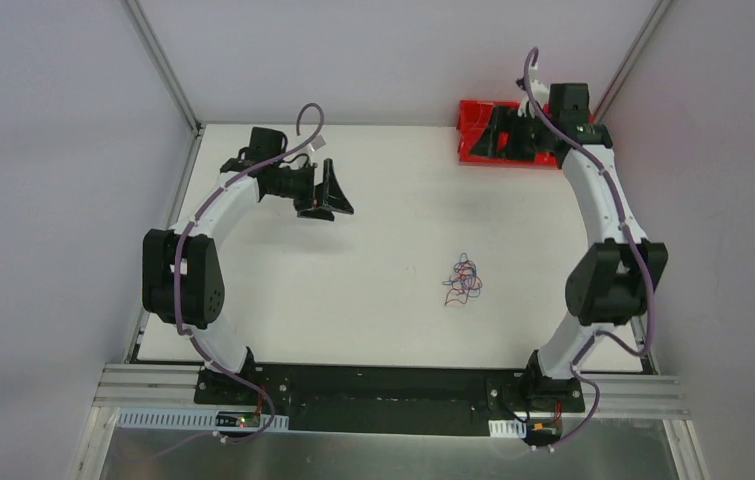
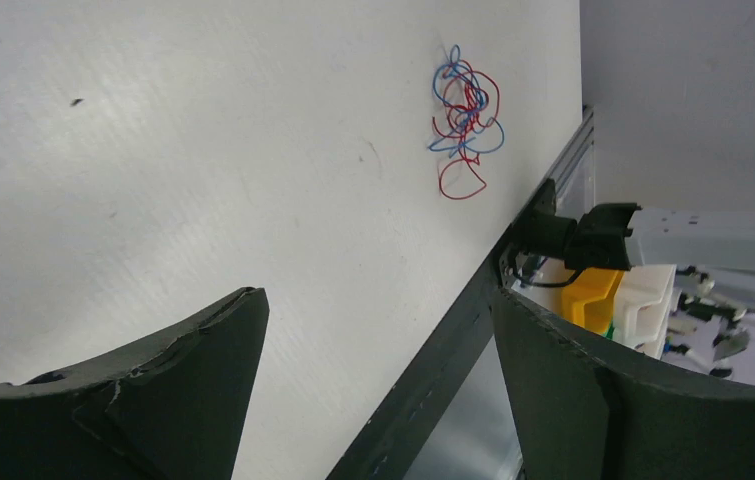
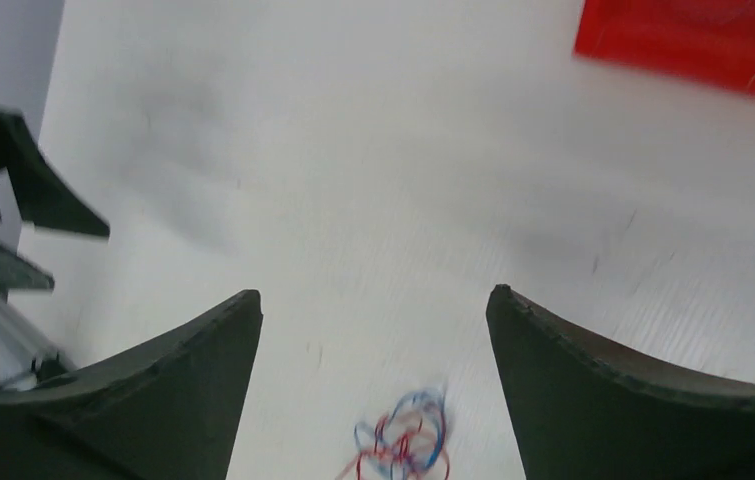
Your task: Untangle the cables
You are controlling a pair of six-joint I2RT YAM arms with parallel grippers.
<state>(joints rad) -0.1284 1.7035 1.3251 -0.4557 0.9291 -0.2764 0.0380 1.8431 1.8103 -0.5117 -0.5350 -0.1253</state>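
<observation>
Table [image 1: 373, 300]: jaws wide, clear of cables [image 1: 462, 279]

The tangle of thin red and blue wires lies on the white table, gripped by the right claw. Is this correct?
No. The right claw is open and empty, away from the tangle of thin red and blue wires, as the right wrist view shows. The tangle does lie on the white table.
</observation>
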